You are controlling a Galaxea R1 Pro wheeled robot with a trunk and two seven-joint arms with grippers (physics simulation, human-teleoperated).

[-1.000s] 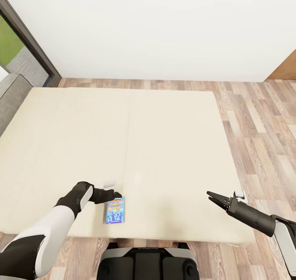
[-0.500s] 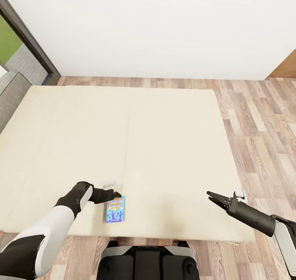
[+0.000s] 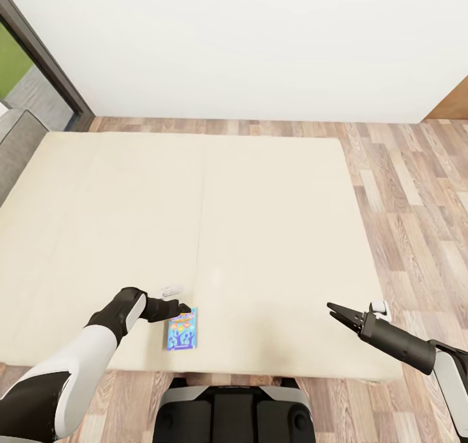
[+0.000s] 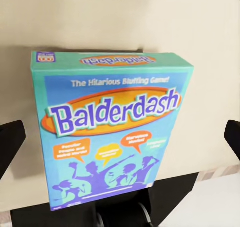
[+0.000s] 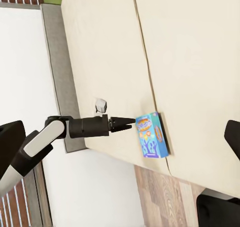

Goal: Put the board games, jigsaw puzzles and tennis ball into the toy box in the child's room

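**A:** Where is your board game right now?

**B:** It lies flat on the bed, close to the bed's near edge and just beside your left gripper. From the head view you get only a small light blue box. Your left wrist view gives you the print: "Balderdash" in purple on an orange oval, a teal border, purple figures along one end.

**A:** And the right wrist view?

**B:** It gives you a side look at the same box by the bed's edge, with your left gripper pointing at the box's long side, tips just off it, and wooden floor past the edge.

**A:** How do your arms stand?

**B:** Your left arm is bent at the elbow, the forearm reaching over the bed's near edge towards the box. Its jaws hold nothing; in the right wrist view the tips look drawn close together, but you cannot tell for sure. Your right arm stretches over the bed's near right corner, well apart from the box, and your right gripper is slightly parted and empty.
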